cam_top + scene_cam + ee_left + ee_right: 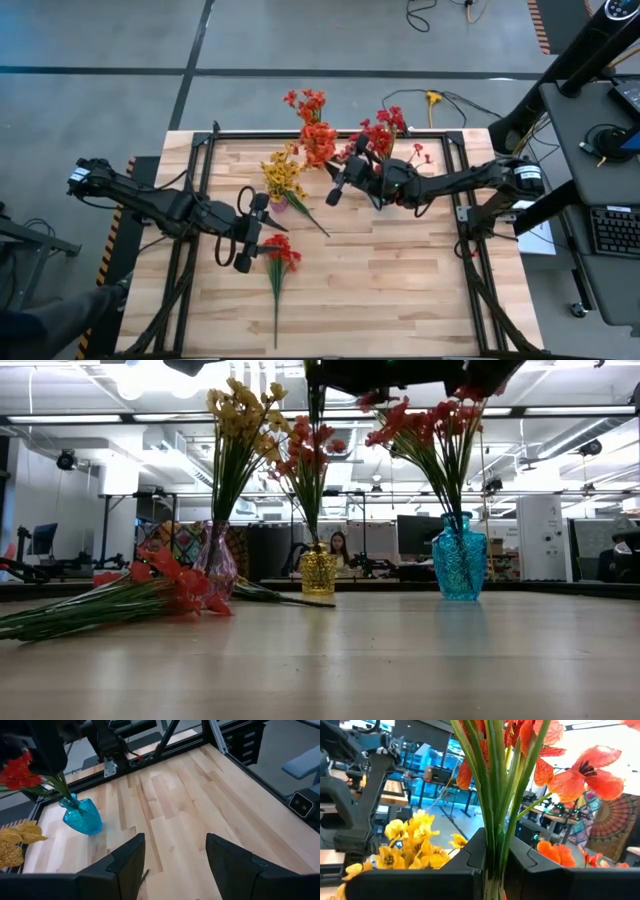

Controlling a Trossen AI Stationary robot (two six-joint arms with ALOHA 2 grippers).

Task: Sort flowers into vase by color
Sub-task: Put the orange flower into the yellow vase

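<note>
A red flower lay flat on the table, stem running toward the near edge, blossoms just beside the left gripper, which hung half open and empty. The right gripper was clamped on orange-red stems.

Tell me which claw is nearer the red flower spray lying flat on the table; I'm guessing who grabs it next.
Left. The left claw hangs open just beside the lying red flower spray. The right claw is farther off, shut on orange-red flower stems.
</note>
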